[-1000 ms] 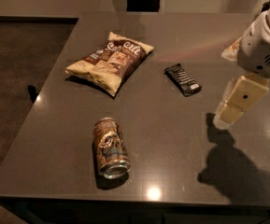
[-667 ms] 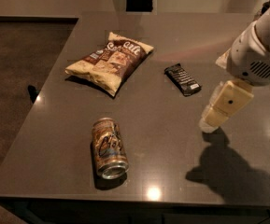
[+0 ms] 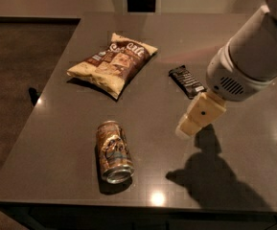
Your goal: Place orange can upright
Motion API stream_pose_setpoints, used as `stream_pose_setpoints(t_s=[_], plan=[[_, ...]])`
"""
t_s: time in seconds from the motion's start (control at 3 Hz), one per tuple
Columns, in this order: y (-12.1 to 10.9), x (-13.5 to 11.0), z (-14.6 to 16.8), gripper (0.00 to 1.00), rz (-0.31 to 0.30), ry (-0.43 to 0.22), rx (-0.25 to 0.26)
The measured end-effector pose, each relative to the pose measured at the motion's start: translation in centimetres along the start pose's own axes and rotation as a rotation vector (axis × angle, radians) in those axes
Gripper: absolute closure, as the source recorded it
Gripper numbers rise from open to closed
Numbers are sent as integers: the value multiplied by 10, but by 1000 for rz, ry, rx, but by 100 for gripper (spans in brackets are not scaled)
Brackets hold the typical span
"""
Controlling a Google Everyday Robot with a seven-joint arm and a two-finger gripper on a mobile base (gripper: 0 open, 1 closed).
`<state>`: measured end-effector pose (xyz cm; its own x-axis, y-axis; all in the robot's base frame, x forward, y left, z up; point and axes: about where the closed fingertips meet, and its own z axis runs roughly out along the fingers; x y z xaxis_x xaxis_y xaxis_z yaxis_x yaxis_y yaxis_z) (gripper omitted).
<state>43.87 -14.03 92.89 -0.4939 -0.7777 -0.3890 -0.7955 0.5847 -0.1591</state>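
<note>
The orange can (image 3: 113, 151) lies on its side on the dark grey table (image 3: 56, 143), near the front left. Its silver end with the pull tab faces the front edge. My gripper (image 3: 185, 129) hangs above the table to the right of the can, about a can's length away from it. It holds nothing that I can see. The white arm (image 3: 250, 56) reaches in from the upper right.
A tan chip bag (image 3: 112, 63) lies at the back left. A flat black bar wrapper (image 3: 186, 80) lies at the middle right, partly behind the arm. The table's left edge drops to a dark floor (image 3: 13, 80).
The arm and gripper have moved left and toward the front, closer to the can. The can, bag and wrapper have not moved.
</note>
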Motion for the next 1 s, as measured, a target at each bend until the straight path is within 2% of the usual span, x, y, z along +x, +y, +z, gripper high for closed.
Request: stream_pose_setpoints(t_s=[0.33, 0.67, 1.0], plan=[[0, 0, 0, 0, 0, 0, 0], [3, -2, 7, 0, 37, 12, -27], [17, -9, 23, 0, 100, 30, -96]])
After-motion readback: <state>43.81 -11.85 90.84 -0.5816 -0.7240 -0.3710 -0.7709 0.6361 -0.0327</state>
